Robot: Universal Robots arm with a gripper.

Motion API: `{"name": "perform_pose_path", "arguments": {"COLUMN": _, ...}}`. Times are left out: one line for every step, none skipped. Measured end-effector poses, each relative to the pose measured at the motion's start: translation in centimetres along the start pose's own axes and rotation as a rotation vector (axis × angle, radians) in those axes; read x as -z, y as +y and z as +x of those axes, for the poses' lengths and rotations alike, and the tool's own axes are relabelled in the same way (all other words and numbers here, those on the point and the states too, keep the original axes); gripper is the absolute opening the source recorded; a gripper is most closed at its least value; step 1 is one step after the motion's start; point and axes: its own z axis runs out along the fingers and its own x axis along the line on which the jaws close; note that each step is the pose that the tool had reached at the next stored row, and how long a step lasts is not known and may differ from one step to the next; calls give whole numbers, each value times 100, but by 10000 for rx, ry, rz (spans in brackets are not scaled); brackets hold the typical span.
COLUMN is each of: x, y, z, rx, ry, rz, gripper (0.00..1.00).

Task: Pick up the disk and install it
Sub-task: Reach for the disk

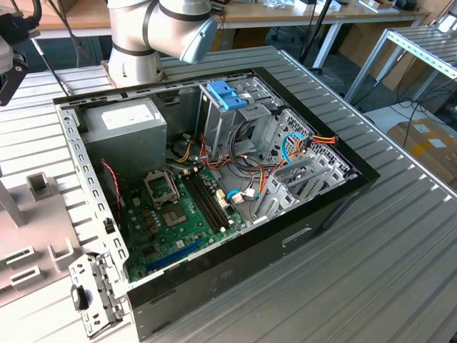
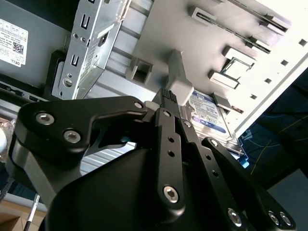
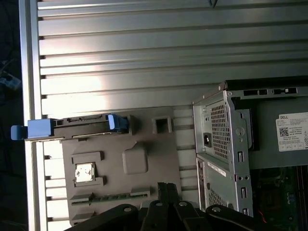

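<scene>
The disk (image 3: 72, 127) stands on edge in a slot of the grey fixture tray (image 3: 144, 144). It has a dark body between blue rails and a blue tab at one end. In the second wrist view its labelled face (image 2: 207, 113) shows just beyond the black fingers. My gripper (image 3: 167, 186) hovers over the tray's middle, a short way from the disk and not touching it. Its fingers (image 2: 167, 96) are shut together with nothing between them.
The open computer case (image 1: 335, 207) lies on the ribbed metal table (image 1: 400, 243), with the motherboard, cables, a metal drive cage (image 1: 300, 171) and a pale-blue latch (image 1: 227, 93) inside. The case's rear corner (image 3: 221, 144) stands beside the tray. The arm's base (image 1: 136, 50) is behind the case.
</scene>
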Motion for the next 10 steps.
{"name": "perform_pose_path", "arguments": {"x": 1, "y": -1, "z": 11, "rx": 1, "ry": 1, "rz": 0, "gripper": 11}}
{"name": "perform_pose_path", "arguments": {"x": 1, "y": -2, "z": 23, "rx": 1, "ry": 0, "rz": 0, "gripper": 11}}
{"name": "perform_pose_path", "arguments": {"x": 2, "y": -6, "z": 79, "rx": 0, "ry": 0, "rz": -1, "gripper": 11}}
{"name": "perform_pose_path", "arguments": {"x": 2, "y": -9, "z": 112, "rx": 1, "ry": 0, "rz": 0, "gripper": 11}}
{"name": "perform_pose_path", "arguments": {"x": 3, "y": -11, "z": 137, "rx": 1, "ry": 0, "rz": 0, "gripper": 11}}
{"name": "perform_pose_path", "arguments": {"x": 3, "y": -11, "z": 143, "rx": 0, "ry": 0, "rz": 0, "gripper": 11}}
{"name": "perform_pose_path", "arguments": {"x": 2, "y": -11, "z": 149, "rx": 1, "ry": -1, "rz": -1, "gripper": 11}}
{"name": "perform_pose_path", "arguments": {"x": 3, "y": -12, "z": 158, "rx": 1, "ry": -1, "rz": -1, "gripper": 11}}
{"name": "perform_pose_path", "arguments": {"x": 4, "y": -13, "z": 167, "rx": 0, "ry": 0, "rz": 0, "gripper": 11}}
{"name": "perform_pose_path", "arguments": {"x": 3, "y": -13, "z": 175, "rx": 0, "ry": -1, "rz": -1, "gripper": 11}}
